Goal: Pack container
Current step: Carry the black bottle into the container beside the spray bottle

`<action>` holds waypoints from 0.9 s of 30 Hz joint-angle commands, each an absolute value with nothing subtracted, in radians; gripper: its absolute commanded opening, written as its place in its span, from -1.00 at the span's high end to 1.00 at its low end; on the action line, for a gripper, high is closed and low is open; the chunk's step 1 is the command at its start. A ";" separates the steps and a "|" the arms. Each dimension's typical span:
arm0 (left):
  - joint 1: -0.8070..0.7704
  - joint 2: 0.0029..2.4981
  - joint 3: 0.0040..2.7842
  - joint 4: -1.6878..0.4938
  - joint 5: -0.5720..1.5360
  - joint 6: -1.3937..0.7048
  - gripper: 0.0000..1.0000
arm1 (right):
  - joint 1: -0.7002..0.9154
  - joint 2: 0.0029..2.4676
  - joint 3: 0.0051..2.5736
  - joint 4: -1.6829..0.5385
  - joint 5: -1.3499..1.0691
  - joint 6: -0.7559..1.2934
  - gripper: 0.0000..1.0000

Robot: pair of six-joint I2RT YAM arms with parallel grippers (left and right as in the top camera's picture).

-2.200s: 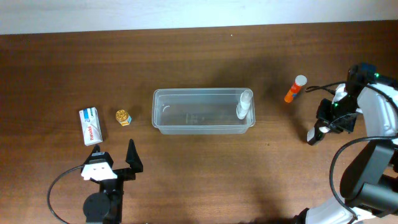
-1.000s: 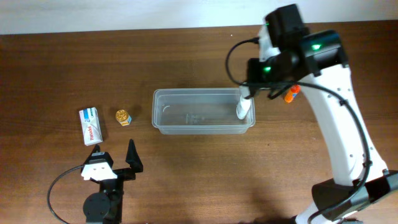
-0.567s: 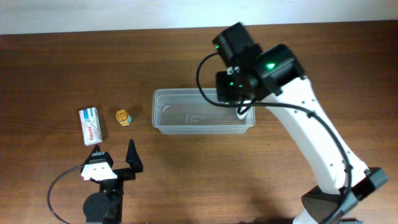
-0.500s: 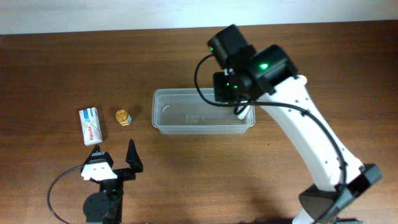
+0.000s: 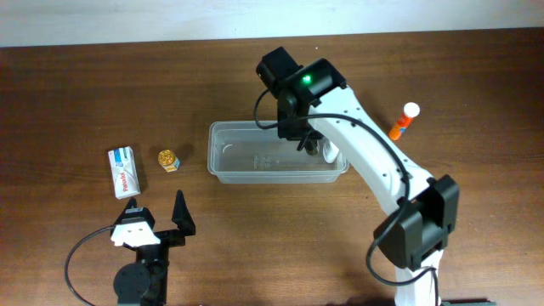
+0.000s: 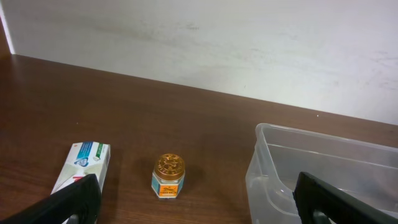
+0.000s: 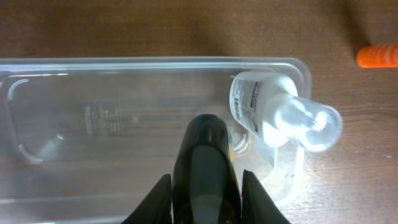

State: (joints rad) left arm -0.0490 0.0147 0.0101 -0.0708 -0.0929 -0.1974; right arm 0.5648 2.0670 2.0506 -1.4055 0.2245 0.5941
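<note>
Holds the right gripper (image 7: 208, 134) with fingers closed on a dark item over the clear rectangular plastic container (image 5: 246, 126), mid-way across the brown wooden table (image 5: 85, 85), beside a white bottle (image 7: 261, 102) inside. Spreads the left gripper (image 6: 196, 186) wide, gripping nothing.

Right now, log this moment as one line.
right gripper: over container, shut on dark item | left gripper: open | in container: white bottle

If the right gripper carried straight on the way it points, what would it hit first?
Probably the bare floor of the container, just left of the white bottle at its right end. How high the right gripper hangs is unclear.
</note>
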 commanded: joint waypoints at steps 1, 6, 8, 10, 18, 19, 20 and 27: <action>-0.043 0.006 0.009 -0.076 -0.086 -0.178 -0.99 | 0.569 2.084 2.074 -1.390 0.261 0.608 0.55; -0.043 0.006 0.009 -0.076 -0.086 -0.178 -0.99 | 0.558 2.099 2.068 -1.372 0.274 0.608 0.55; -0.043 0.006 0.009 -0.076 -0.086 -0.178 -0.99 | 0.548 2.109 2.067 -1.372 0.274 0.608 0.55; -0.043 0.006 0.009 -0.076 -0.086 -0.178 -0.99 | 0.542 2.121 2.065 -1.373 0.273 0.607 0.55; -0.043 0.006 0.009 -0.076 -0.086 -0.178 -0.99 | 0.532 2.150 2.047 -1.355 0.274 0.607 0.55; -0.043 0.006 0.009 -0.076 -0.086 -0.178 -0.99 | 0.529 2.150 2.040 -1.348 0.274 0.607 0.55; -0.043 0.006 0.009 -0.076 -0.086 -0.178 -0.99 | 0.522 2.150 2.033 -1.342 0.273 0.599 0.55; -0.043 0.006 0.009 -0.076 -0.086 -0.178 -0.99 | 0.498 2.150 1.974 -1.307 0.273 0.581 0.56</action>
State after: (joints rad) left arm -0.0490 0.0147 0.0101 -0.0708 -0.0929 -0.1974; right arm 0.5114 2.1464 1.9949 -1.3170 0.2451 0.5900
